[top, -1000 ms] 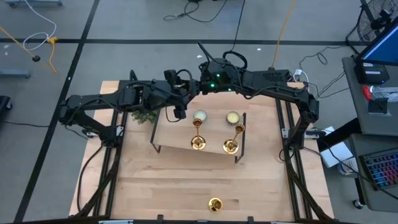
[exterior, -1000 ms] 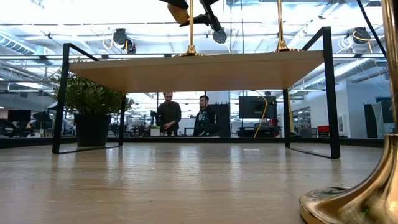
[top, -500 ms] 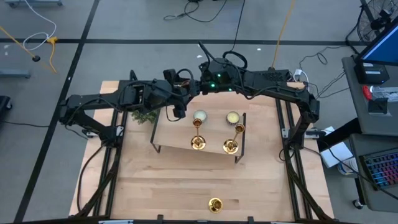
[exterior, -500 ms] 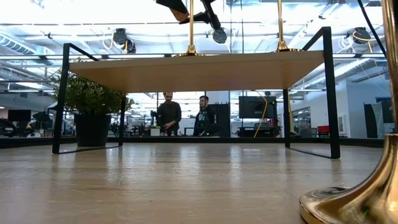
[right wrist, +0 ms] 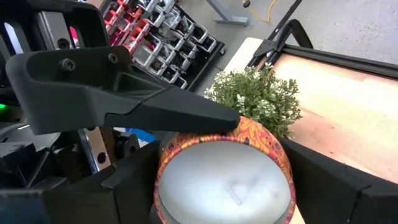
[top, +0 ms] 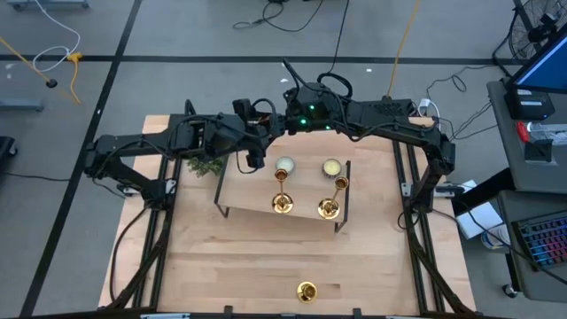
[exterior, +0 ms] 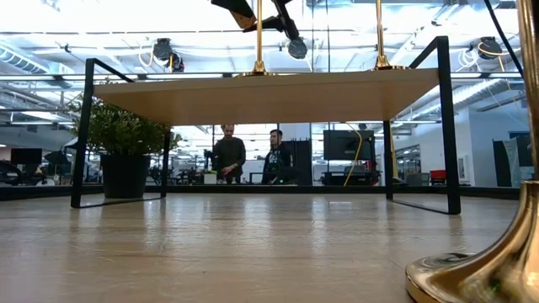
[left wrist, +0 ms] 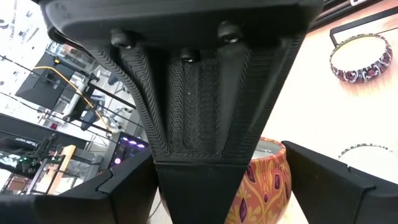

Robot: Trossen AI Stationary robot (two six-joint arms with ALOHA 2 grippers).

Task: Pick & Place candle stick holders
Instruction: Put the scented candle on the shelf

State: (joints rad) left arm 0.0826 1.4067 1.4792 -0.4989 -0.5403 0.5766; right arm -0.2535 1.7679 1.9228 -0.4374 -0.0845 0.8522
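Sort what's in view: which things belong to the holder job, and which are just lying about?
Job: two holders on the shelf; third holder near the table's front edge.
Lying about: plant; candles.

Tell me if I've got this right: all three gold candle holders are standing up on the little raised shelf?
Not quite. Only two gold candle holders stand on the raised shelf. The third sits on the table near its front edge, as the high view shows.

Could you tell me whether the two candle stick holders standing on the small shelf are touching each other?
Apart. The high view shows bare shelf top between the left holder and the right holder.
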